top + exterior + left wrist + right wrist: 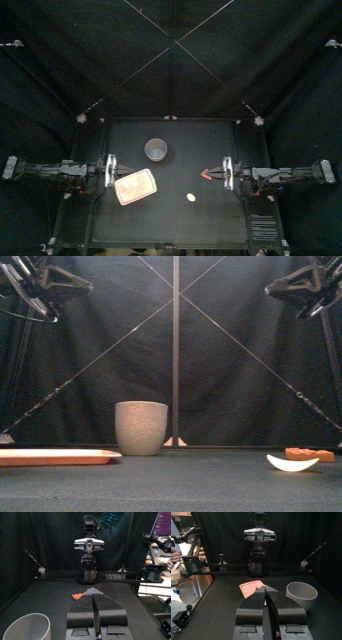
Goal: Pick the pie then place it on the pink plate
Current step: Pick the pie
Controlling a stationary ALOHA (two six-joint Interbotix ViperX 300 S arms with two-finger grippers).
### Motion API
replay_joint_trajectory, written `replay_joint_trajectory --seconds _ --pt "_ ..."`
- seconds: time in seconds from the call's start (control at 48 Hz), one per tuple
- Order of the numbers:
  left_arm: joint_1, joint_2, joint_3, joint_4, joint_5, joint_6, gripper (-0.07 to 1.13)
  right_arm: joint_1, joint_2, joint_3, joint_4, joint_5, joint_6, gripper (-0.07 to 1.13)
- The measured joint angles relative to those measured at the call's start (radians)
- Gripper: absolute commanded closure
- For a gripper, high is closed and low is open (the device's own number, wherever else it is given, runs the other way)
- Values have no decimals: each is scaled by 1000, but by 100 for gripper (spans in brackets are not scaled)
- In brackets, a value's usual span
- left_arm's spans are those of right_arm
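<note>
The pie (205,177), a small orange wedge, lay on the bench (174,225) right of centre, near the right claw (223,172), with a pale crescent toy (191,197) nearer the front. The pink plate (135,186) lay to the left, with the grey cup (158,150) behind it. The right claw and the left claw (112,172) were both closed, gripping nothing.

Left, pink tray (54,456); centre, grey cup (140,428); right, orange toy (307,454).
</note>
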Motion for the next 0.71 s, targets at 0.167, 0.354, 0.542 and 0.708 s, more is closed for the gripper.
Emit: replay_joint_trajectory --seconds 0.167,0.354,0.542,0.708 --pt "2 11 0 0 9 3 107 -52 51 5 3 20 14 105" --pt "15 14 0 -2 9 3 107 -179 150 -26 86 92 46 90" --pt "21 15 2 -2 11 3 107 -258 213 -80 212 264 48 37" --pt "25 15 2 -2 11 3 107 -291 233 -86 267 319 49 -4"
